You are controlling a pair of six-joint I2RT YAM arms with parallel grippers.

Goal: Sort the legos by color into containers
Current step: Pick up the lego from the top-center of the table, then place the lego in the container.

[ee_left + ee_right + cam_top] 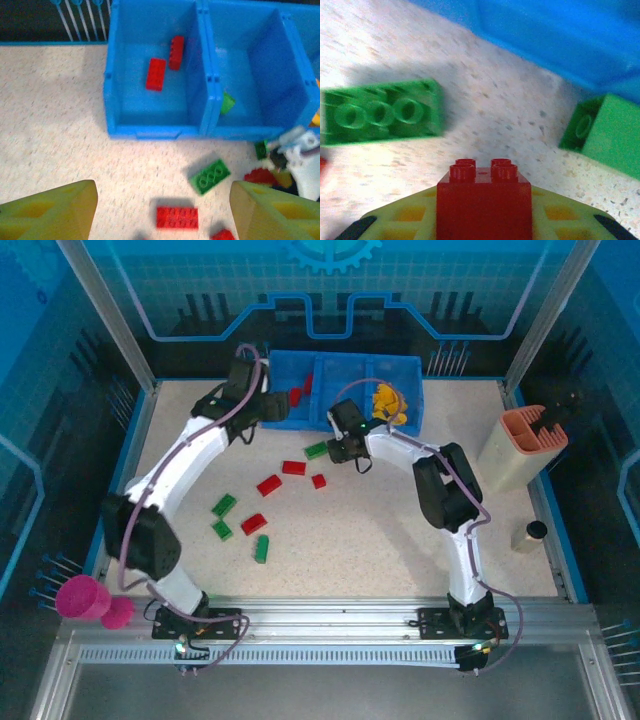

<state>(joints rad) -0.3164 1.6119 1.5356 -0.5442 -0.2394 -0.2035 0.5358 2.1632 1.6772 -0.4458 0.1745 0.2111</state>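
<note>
Your right claw (482, 222) clamps a red brick (483, 200), studs pointing out ahead; your left claw (162, 207) gapes wide, empty.

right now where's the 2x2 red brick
The 2x2 red brick is bottom centre, right wrist view, between the right gripper's jaws, green bricks either side, blue tray beyond.

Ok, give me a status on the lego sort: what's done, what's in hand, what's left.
Done: two red bricks lie in the left compartment of the blue tray, a green brick in the middle one, yellow bricks in the right one. In hand: the right fingers are shut on a red brick; the left fingers are open and empty. Left: loose red bricks and loose green bricks on the table.
</note>
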